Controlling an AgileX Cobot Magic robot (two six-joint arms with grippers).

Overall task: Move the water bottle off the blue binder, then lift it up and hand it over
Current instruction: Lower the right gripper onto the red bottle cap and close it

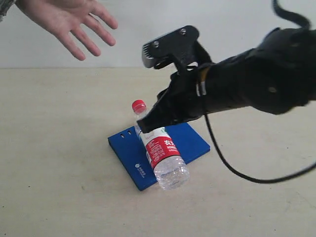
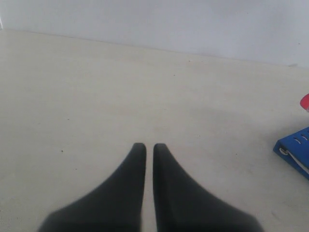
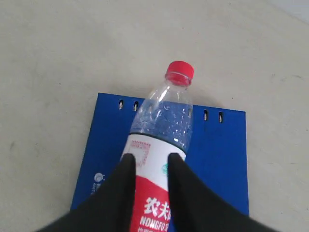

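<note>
A pale table (image 1: pixel 59 173) fills most of every view. The black right arm (image 1: pixel 256 74) reaches in from the right side of the exterior view, across the middle, and down toward the bottle. The blue binder (image 1: pixel 192 140) lies flat on the table near the centre. The edge with its small slots faces away from the arm.

A person's open hand (image 1: pixel 69 22) hangs palm out at the upper left, well apart from the bottle and the binder.

The water bottle (image 1: pixel 165 158) lies on its side across the binder. Its red cap (image 1: pixel 138 105) points toward the slotted edge and its clear base sticks out past the near edge.

The right gripper (image 3: pixel 150 162) has its jaws narrowly parted, with the gap smaller than the bottle is wide. Its tips hover above the top of the label and do not close around it.

The left gripper (image 2: pixel 149 147) hangs over bare table, holding nothing. Its jaws are together but for a thin slit. A corner of the binder shows at the edge of its view.
</note>
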